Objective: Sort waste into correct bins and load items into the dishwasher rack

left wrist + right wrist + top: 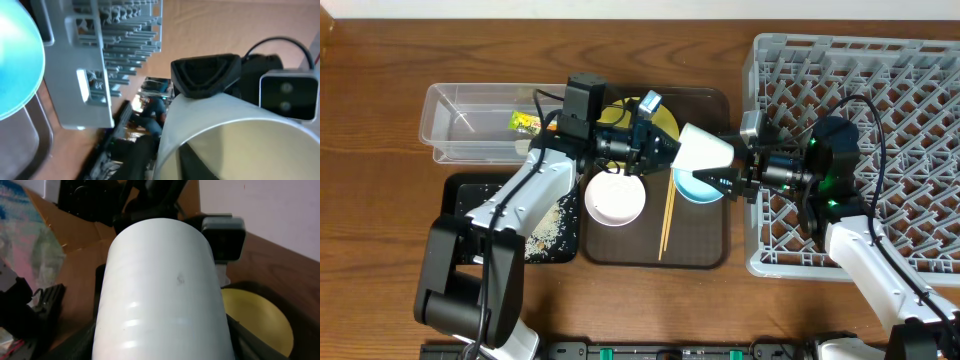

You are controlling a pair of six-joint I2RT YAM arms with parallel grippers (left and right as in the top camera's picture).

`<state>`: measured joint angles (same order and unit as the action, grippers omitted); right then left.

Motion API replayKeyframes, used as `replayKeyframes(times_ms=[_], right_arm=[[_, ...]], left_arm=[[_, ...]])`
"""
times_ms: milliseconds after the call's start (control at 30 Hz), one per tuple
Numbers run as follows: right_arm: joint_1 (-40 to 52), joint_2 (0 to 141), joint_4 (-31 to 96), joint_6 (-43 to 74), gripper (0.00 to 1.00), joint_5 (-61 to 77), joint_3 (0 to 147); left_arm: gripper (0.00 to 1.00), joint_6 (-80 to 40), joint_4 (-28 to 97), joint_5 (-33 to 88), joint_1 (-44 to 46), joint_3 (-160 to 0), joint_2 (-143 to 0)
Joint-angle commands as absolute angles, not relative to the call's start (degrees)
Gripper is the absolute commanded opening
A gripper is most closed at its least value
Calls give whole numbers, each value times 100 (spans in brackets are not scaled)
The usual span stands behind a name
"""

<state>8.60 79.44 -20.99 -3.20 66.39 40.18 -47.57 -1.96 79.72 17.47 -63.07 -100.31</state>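
Note:
The small pale cup (705, 150) hangs on its side in the air between my two grippers, above the brown tray. My left gripper (660, 152) pinches its rim, one finger inside and one outside (165, 155). My right gripper (725, 180) grips the other end; the cup (160, 290) fills its view. The yellow plate (665, 125), light-blue bowl (695, 188), white bowl (615, 198) and chopsticks (667, 215) lie on the tray. The grey rack (910, 100) stands at the right. The snack wrapper (525, 122) lies in the clear tub (470, 125). Rice grains (550, 225) lie in the black tray (470, 190). I cannot make out the paper scrap.
The dark-brown serving tray (700, 250) sits between the two bins on the left and the rack on the right. The rack's near wall (90, 90) is close behind the right arm. Bare wooden table lies along the far edge.

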Motion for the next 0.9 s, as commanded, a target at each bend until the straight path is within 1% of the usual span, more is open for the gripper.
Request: replayKeyframes(times_ms=[0,67,200,300,367,500,600,633,767,800,867], right_arm=[[913,7950,-1942,-344,57,6613,4088],[910,7950,-1658,-344,58,6379,4088],[893,7950,-1135,-344,52,5892,4088],[891,7950,-823,-342,44,5516,4088],[891,7937,-672,-325,36,5249,4088],[891,7762,-209,-322,31,4473,4132],[878,7496,207,-231,16,3863,4239],[858,7404,346,-231,12,3741,4289],[744,7048,1044,-215,2,3295,4598],[711,6971,1280,-215,1,3135,4698],[657,6871,1813,-207,1,2777,4919]], left_arm=[[35,-4123,-174,7524,1761,-6322,-10014],[38,-3798,-78,7113,1754,-6322,-10014],[39,-3205,508,5892,1717,-6322,-10014],[40,-2794,1013,5137,1658,-6324,-10007],[40,-2521,1319,4823,1599,-6324,-9953],[43,-1986,2130,4112,1492,-6324,-9607],[43,-1634,2716,3435,1474,-6324,-9183],[43,-1605,2864,3194,1474,-6324,-9045],[43,-1520,3343,2298,1474,-6324,-8512],[43,-1520,3428,2097,1474,-6324,-8399],[43,-1522,3566,1787,1474,-6324,-8232]])
